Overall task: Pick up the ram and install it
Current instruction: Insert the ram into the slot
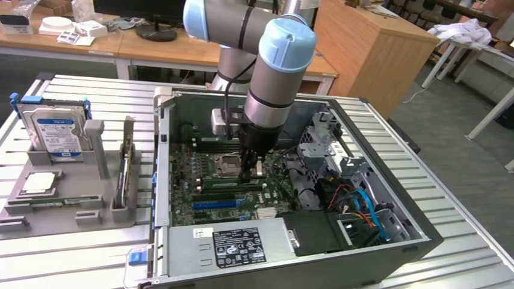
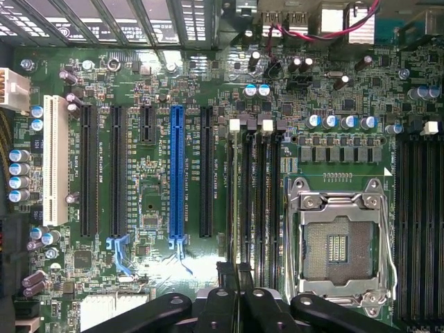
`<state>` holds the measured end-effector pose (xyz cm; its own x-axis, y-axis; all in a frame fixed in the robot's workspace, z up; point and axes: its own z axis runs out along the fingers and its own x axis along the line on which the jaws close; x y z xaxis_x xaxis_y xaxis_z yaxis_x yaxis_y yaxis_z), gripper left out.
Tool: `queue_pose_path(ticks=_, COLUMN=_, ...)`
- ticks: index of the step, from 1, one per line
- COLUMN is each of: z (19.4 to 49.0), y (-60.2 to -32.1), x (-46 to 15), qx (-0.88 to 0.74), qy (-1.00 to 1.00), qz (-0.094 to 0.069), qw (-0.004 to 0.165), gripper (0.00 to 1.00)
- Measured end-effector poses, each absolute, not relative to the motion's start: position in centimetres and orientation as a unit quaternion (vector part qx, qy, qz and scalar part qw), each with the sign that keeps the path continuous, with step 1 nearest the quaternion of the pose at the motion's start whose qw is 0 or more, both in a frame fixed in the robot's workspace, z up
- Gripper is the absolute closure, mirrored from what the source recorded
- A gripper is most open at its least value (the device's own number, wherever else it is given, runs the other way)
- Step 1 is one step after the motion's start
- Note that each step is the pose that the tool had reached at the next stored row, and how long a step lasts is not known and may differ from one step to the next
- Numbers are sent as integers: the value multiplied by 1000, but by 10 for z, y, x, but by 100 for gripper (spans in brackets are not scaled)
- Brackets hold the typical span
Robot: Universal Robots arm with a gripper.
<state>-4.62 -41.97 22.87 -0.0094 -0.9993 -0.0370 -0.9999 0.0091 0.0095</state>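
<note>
**Install status**

The gripper (image 1: 254,171) is positioned inside the computer case (image 1: 418,241), near the middle of the motherboard (image 2: 152,90). Its fingers (image 2: 226,277) are pressed together on a thin edge-on strip, probably the ram (image 2: 236,266), though it is barely made out. The strip is lined up with the memory slots (image 2: 253,201), just beside the empty processor socket (image 2: 338,243).

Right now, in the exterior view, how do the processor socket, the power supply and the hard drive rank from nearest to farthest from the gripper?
1. Socket, right beside the gripper, on the exterior view's left of it.
2. Power supply, at the near end of the case.
3. Hard drive, outside the case, far on the exterior view's left.
</note>
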Motion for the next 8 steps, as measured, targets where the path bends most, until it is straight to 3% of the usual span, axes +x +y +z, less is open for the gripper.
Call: queue_pose_path(ticks=8, z=225, y=-420, x=-46, qx=-704, qy=710, qz=16, qw=10, gripper=88)
